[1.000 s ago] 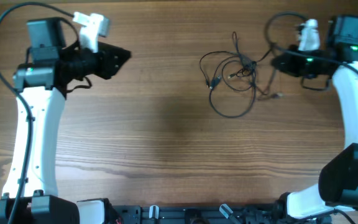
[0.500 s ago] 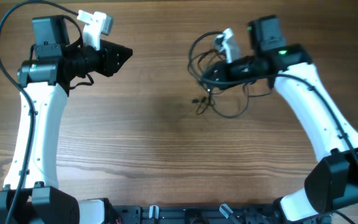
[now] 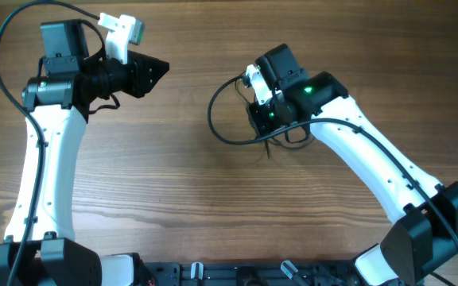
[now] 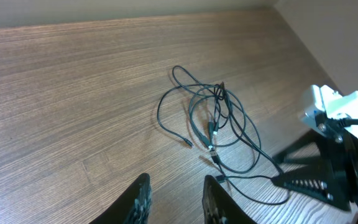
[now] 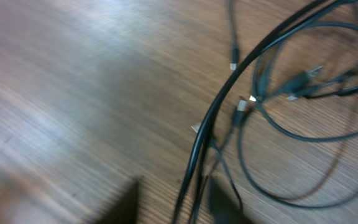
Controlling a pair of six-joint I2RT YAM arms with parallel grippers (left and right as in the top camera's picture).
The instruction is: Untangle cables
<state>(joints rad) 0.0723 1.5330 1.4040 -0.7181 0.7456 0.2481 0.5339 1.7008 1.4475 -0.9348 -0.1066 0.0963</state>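
Cables (image 4: 213,127) lie in one loose tangle on the table (image 3: 173,199), right of centre, directly under the right gripper (image 5: 173,202), whose jaws stand apart with a cord running between them. The left gripper (image 4: 178,199) hangs released and empty, well apart. Best move, by my reading, is to close on a single strand near a plug end, not at a crossing, and draw it slowly outward. Right wrist view is blurred, so pad-to-cord contact is unclear, and overhead the arm hides most of the tangle.
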